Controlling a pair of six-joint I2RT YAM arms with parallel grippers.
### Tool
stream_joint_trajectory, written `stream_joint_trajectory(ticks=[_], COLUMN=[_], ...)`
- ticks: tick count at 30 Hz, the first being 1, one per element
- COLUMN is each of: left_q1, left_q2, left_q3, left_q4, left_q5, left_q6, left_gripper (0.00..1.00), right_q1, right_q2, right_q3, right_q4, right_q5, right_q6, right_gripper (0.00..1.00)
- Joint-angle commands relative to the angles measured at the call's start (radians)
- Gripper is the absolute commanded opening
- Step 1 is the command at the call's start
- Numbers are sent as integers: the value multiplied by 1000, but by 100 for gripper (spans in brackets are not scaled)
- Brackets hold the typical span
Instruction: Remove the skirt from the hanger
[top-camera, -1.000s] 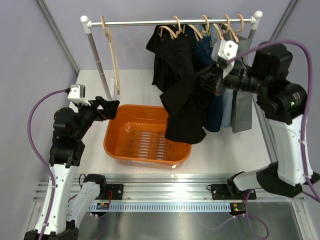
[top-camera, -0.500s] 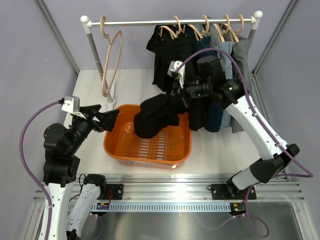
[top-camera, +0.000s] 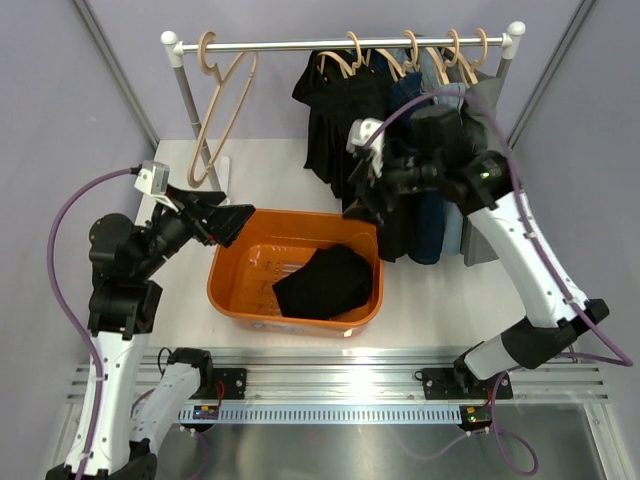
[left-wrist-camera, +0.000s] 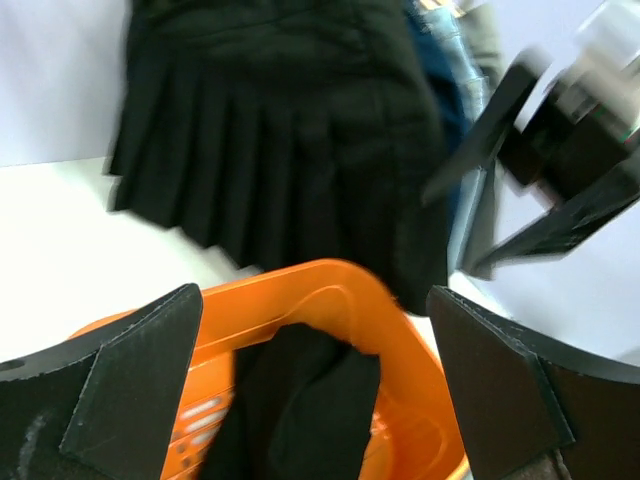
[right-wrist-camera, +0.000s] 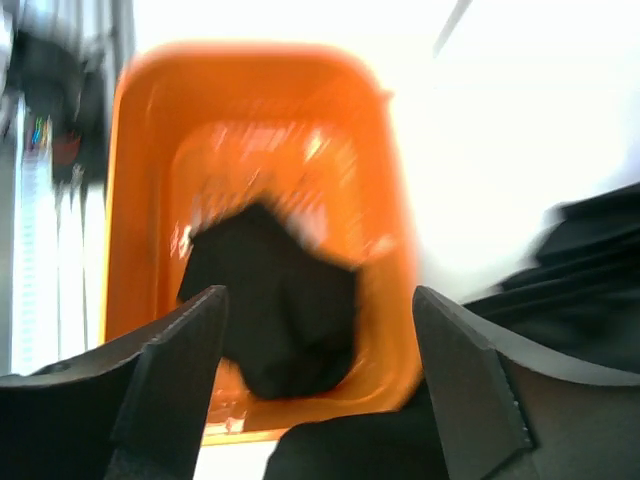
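The black skirt (top-camera: 325, 283) lies crumpled inside the orange basket (top-camera: 238, 292), toward its right side, free of any hanger. The left wrist view shows the skirt (left-wrist-camera: 300, 400) in the basket (left-wrist-camera: 330, 285), as does the right wrist view of the skirt (right-wrist-camera: 275, 310) and basket (right-wrist-camera: 140, 200). My right gripper (top-camera: 360, 202) hovers open above the basket's far right corner, nothing between its fingers (right-wrist-camera: 320, 292). My left gripper (top-camera: 238, 224) stands open at the basket's far left corner (left-wrist-camera: 312, 300). An empty wooden hanger (top-camera: 215, 115) hangs tilted at the rail's left end.
A clothes rail (top-camera: 340, 43) spans the back. Several garments hang on wooden hangers at its right end: a pleated black skirt (top-camera: 335, 115) (left-wrist-camera: 290, 130), jeans (top-camera: 440, 225), a grey piece (top-camera: 485, 225). The rail's left post (top-camera: 195, 115) stands behind the basket.
My right gripper has opened and the black skirt has dropped from it into the basket. The left gripper has shifted right toward the basket. The empty hanger has swung.
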Motion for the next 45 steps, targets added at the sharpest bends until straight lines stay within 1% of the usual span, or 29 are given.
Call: stream_joint_trajectory(ticks=[1, 3, 4, 6, 7, 8, 9, 10, 12, 13, 16, 20, 21, 24, 27, 28, 30, 31, 34, 38, 40, 41, 44, 45], left_q1=[-28, -70, -123, -188, -222, -280, -300, -322, -329, -331, -336, -339, -340, -340, -340, -342, -342, -342, -342, -342, -340, -342, -340, -342], left_q2=[43, 62, 71, 114, 129, 141, 161, 168, 178, 180, 183, 188, 188, 180, 169, 168, 165, 165, 166, 177, 181, 181, 181, 181], left_q3=[39, 43, 59, 77, 88, 97, 106, 106, 94, 89, 82, 77, 74, 68, 59, 56, 50, 48, 46, 49, 51, 53, 51, 50], left_q4=[109, 101, 92, 63, 49, 42, 39, 45, 71, 75, 86, 88, 86, 78, 72, 75, 74, 72, 74, 75, 78, 78, 77, 77], left_q5=[98, 75, 52, 18, -25, -45, -59, -68, -70, -71, -79, -82, -85, -97, -105, -110, -113, -113, -116, -111, -110, -110, -111, -111], left_q6=[-96, -84, -77, -51, -39, -28, -19, -19, -34, -37, -45, -53, -51, -51, -53, -51, -53, -51, -51, -45, -44, -42, -37, -36], left_gripper=[99, 99, 99, 99, 99, 99, 99, 99, 99, 99, 99, 99, 99, 99, 99, 99, 99, 99, 99, 99, 99, 99, 99, 99], right_q1=[-67, -96, -121, -147, -159, -181, -184, -185, -184, -182, -170, -149, -143, -126, -127, -127, -127, -126, -126, -126, -126, -126, -127, -126], right_q2=[-21, 17, 43, 150, 183, 222, 226, 226, 220, 223, 257, 322, 332, 356, 390, 396, 408, 410, 412, 419, 419, 415, 399, 395], right_q3=[224, 296, 418, 567, 683, 712, 717, 686, 651, 630, 623, 622, 617, 577, 560, 556, 543, 531, 511, 500, 497, 496, 490, 484], right_q4=[58, 92, 65, 14, -15, -11, 6, 52, 101, 130, 155, 189, 199, 253, 271, 275, 281, 290, 310, 322, 330, 334, 356, 363], right_q5=[16, 85, 107, 168, 191, 216, 271, 311, 372, 384, 464, 518, 554, 607, 618, 621, 624, 622, 624, 636, 645, 650, 645, 644], right_q6=[136, 235, 310, 384, 460, 497, 528, 586, 665, 729, 798, 786, 765, 745, 733, 728, 726, 720, 708, 699, 693, 688, 645, 622], right_gripper=[83, 85, 84, 84, 83, 83, 83, 84, 84, 84, 80, 78, 77, 76, 72, 67, 65, 60, 53, 50, 51, 58, 73, 80])
